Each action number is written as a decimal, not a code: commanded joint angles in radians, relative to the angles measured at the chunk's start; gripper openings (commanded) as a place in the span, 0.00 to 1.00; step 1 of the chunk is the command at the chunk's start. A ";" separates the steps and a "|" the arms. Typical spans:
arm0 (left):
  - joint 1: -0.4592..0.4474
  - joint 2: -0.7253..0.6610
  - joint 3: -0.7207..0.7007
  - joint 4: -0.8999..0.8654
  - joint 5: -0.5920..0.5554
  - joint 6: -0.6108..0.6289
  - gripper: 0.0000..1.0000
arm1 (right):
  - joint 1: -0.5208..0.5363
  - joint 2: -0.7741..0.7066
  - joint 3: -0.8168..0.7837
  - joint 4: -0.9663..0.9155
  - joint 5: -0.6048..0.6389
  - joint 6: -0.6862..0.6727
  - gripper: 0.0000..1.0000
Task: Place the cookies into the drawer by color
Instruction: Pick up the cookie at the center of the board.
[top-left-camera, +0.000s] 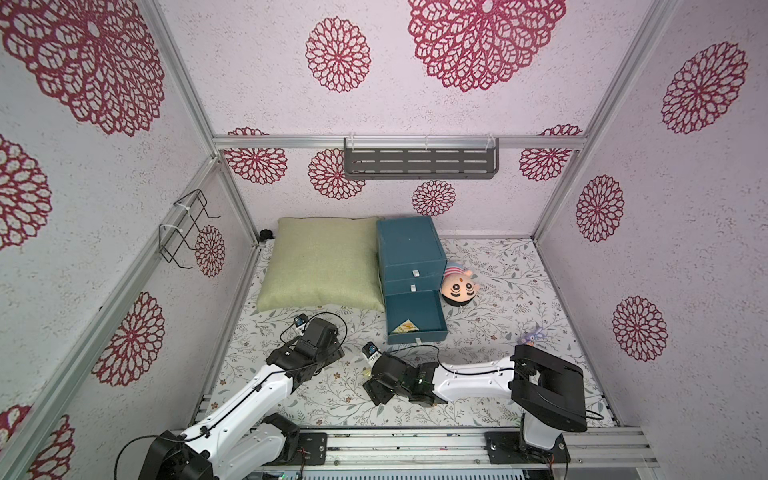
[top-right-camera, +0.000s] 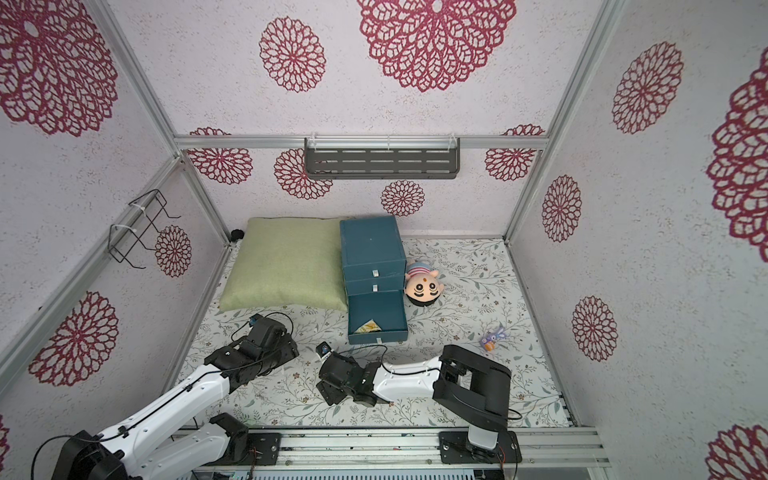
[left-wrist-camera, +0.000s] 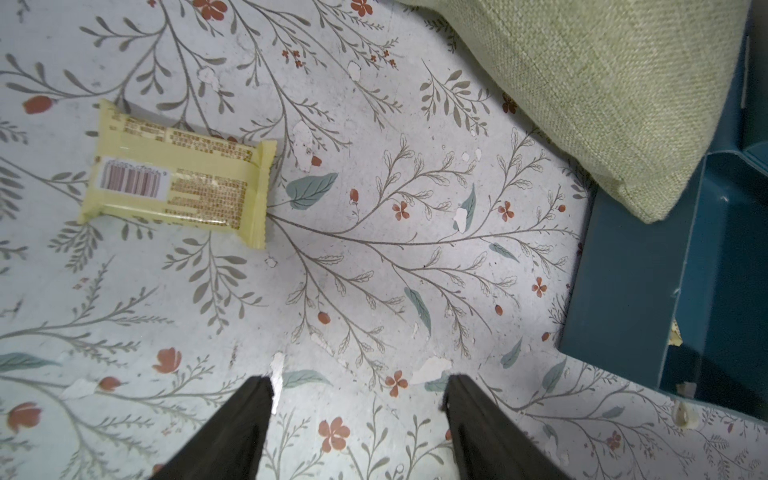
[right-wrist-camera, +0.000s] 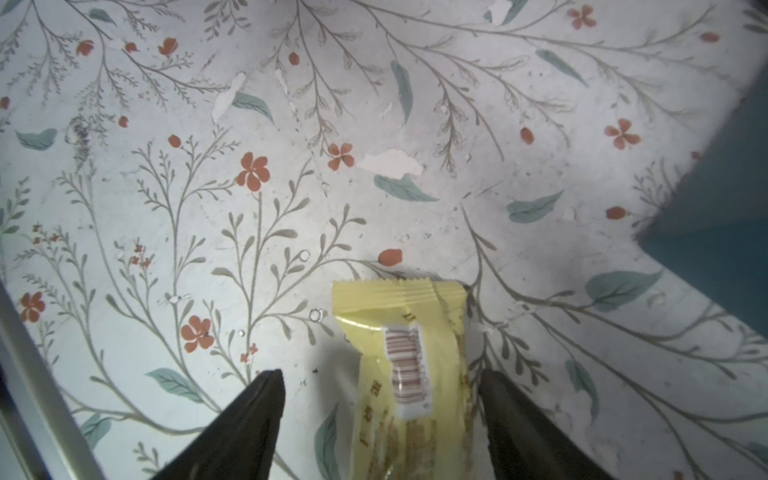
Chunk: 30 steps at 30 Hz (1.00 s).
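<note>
Between the spread jaws of the right gripper (right-wrist-camera: 381, 374), a yellow cookie packet (right-wrist-camera: 399, 316) is lying lengthwise.
Those jaws are standing wide and gripping nothing; the packet is running bottom-to-top at lower centre, sitting slightly toward the frame's right. Beyond it, the teal drawer chest (right-wrist-camera: 727, 257) is showing at the right edge. Farther away, the left gripper (left-wrist-camera: 359, 379) is hanging open and empty.

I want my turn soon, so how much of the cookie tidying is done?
Done: a yellow packet lies in the open bottom drawer. In hand: the right end effector stands open around a second yellow packet on the table, not gripping yet. The left end effector is open and empty. Left: that packet and another yellow one on the table near the left gripper go in; upper drawers are shut, contents hidden.
</note>
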<state>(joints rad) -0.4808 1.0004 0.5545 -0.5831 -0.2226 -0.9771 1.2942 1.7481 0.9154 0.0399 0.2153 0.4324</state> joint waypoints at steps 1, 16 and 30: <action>0.012 -0.014 -0.015 -0.007 -0.003 -0.006 0.74 | 0.017 0.020 0.023 -0.047 0.061 -0.023 0.75; 0.037 -0.050 -0.025 -0.012 0.007 -0.014 0.88 | 0.027 -0.011 0.004 -0.064 0.150 0.000 0.44; 0.057 -0.104 -0.015 -0.047 -0.026 -0.010 0.89 | -0.040 -0.208 -0.104 0.035 0.104 0.019 0.40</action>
<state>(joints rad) -0.4362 0.9081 0.5396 -0.6109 -0.2268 -0.9920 1.2823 1.5978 0.8215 0.0345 0.3321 0.4377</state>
